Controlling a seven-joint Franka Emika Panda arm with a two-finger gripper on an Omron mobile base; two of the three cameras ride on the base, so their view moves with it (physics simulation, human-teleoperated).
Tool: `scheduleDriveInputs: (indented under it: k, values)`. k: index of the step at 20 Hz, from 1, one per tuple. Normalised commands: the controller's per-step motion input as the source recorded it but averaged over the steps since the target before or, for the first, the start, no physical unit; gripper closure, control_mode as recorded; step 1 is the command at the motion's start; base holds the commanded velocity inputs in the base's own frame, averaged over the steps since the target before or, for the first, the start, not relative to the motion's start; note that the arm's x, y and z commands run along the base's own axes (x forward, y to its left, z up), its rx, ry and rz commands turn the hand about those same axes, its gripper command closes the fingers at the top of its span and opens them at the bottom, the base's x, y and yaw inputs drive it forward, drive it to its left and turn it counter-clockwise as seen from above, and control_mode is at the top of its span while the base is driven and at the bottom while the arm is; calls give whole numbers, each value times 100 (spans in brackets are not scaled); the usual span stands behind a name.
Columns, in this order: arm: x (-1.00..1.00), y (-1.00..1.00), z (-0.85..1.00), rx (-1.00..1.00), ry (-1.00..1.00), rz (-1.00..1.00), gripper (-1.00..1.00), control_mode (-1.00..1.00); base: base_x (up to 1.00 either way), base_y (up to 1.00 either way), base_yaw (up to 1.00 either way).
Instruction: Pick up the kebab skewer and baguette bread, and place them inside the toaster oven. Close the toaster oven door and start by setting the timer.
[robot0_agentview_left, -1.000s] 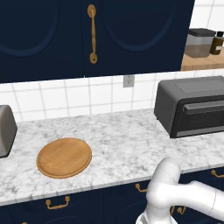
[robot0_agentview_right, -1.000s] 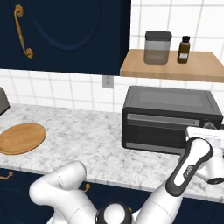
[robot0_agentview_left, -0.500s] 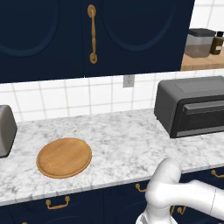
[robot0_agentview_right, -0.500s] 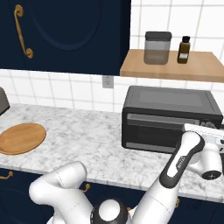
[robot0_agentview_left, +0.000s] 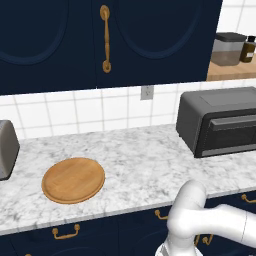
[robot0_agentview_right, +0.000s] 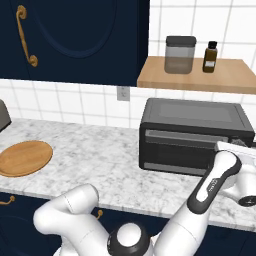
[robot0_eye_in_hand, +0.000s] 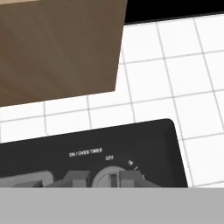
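Note:
The dark grey toaster oven (robot0_agentview_right: 192, 135) stands on the counter at the right, also visible as the toaster oven (robot0_agentview_left: 220, 122). Its door (robot0_agentview_right: 175, 150) is upright and closed, with the window dark. My arm's wrist (robot0_agentview_right: 216, 179) reaches in front of the oven's right end. In the hand view my gripper (robot0_eye_in_hand: 105, 178) is against the control panel (robot0_eye_in_hand: 144, 144), under the label "ON / OVER TIMER". Its fingertips (robot0_eye_in_hand: 129, 177) sit on either side of the round timer knob (robot0_eye_in_hand: 112, 174), open around it. The kebab skewer and baguette bread are hidden.
A round wooden board (robot0_agentview_left: 73, 180) lies on the marble counter (robot0_agentview_left: 145, 160) at the left, with a silver toaster (robot0_agentview_left: 7, 150) at the far left edge. A wooden shelf (robot0_agentview_right: 200, 75) above the oven holds a canister (robot0_agentview_right: 180, 54) and a brown bottle (robot0_agentview_right: 211, 56).
In the right base view my wrist has turned and shifted slightly at the oven's right end. The oven, board and toaster have not moved.

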Motion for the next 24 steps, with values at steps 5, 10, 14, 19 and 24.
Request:
scheduleDriveInputs:
  k: [5,10,14,19,24]
  values:
    - [27,0,0,0,-7,0,100,-100,0,0,0]
    - [6,1,0,9,0,-2,100,-100,0,0,0]
    - [1,2,0,12,0,-2,100,-100,0,0,0]
    - [0,0,0,15,0,-1,100,-100,0,0,0]
    - [0,7,1,28,1,-5,100,-100,0,0,0]
